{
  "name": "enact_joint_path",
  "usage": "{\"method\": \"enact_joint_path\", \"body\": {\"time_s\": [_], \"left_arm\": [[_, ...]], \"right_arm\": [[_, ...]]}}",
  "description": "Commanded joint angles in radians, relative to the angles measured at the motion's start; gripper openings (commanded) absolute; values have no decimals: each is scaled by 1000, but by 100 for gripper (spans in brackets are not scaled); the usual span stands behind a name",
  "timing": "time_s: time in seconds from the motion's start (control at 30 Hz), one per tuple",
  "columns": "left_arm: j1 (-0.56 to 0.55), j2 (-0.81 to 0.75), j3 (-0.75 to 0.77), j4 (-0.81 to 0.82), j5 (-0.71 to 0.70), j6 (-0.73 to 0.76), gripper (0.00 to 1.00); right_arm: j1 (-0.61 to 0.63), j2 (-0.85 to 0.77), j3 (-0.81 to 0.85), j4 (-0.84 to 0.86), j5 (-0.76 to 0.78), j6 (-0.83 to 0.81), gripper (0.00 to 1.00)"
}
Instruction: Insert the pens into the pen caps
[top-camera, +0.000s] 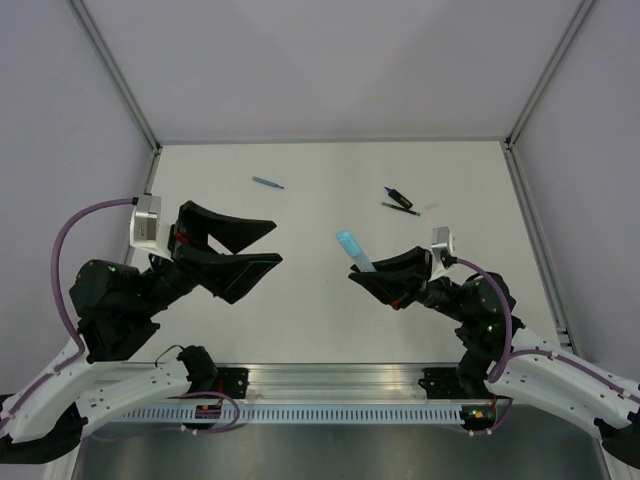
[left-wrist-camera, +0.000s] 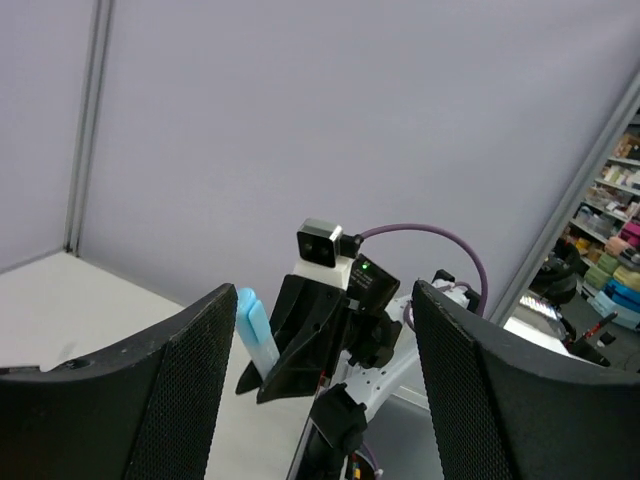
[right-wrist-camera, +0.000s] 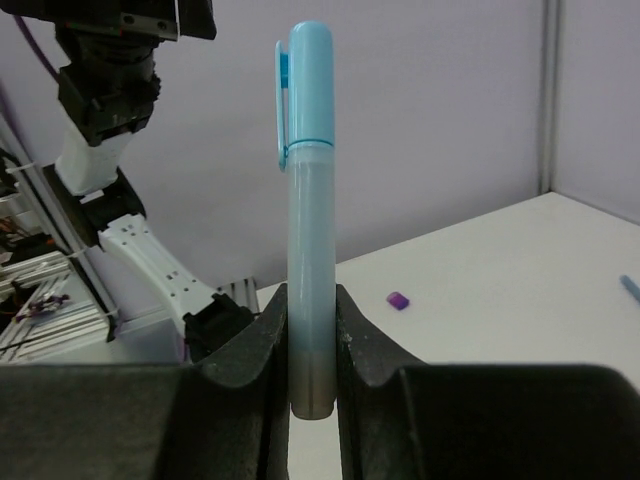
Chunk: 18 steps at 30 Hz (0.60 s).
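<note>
My right gripper (top-camera: 356, 273) is shut on the lower barrel of the pale-blue highlighter (right-wrist-camera: 311, 250) and holds it upright above the table. The highlighter's pale-blue cap (right-wrist-camera: 308, 85) sits on its top end. The highlighter also shows in the top view (top-camera: 354, 249) and the left wrist view (left-wrist-camera: 257, 335). My left gripper (top-camera: 277, 242) is open and empty, raised to the left, its jaws facing the right gripper (left-wrist-camera: 310, 340). The thin blue pen (top-camera: 267, 183) lies at the far left. The black-and-purple marker (top-camera: 399, 197) and the thin dark pen (top-camera: 398, 208) lie together at the far right. A small purple cap (right-wrist-camera: 398, 300) lies on the table.
The white table (top-camera: 320, 310) is bounded by grey walls with metal corner posts (top-camera: 115, 75). A metal rail (top-camera: 330, 385) carrying the arm bases runs along the near edge. A small pale piece (top-camera: 429, 208) lies just right of the dark pen.
</note>
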<state>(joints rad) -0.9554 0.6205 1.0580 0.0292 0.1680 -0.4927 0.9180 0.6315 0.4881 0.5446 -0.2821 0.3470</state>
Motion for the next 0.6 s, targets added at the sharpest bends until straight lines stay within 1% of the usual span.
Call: {"method": "enact_joint_path", "body": {"time_s": [0.0,0.17,0.3,0.43,0.57], "left_arm": [[-3,63,42,38,137,106,75],[-3,111,24,80,183,140,73],[-3,133,-42,169,217,118,72],[-3,180,-62,219,229,95,69],[-3,196,-96,288,219,62,67]], "right_arm": [[-2,26,-2,139,-138,95,0],[-1,46,-14,189,-181,136,0],[-2,45,-13,193,-195,142,0],[-2,50,-11,195,-201,148,0],[-2,51,-16,199,-201,150,0]]}}
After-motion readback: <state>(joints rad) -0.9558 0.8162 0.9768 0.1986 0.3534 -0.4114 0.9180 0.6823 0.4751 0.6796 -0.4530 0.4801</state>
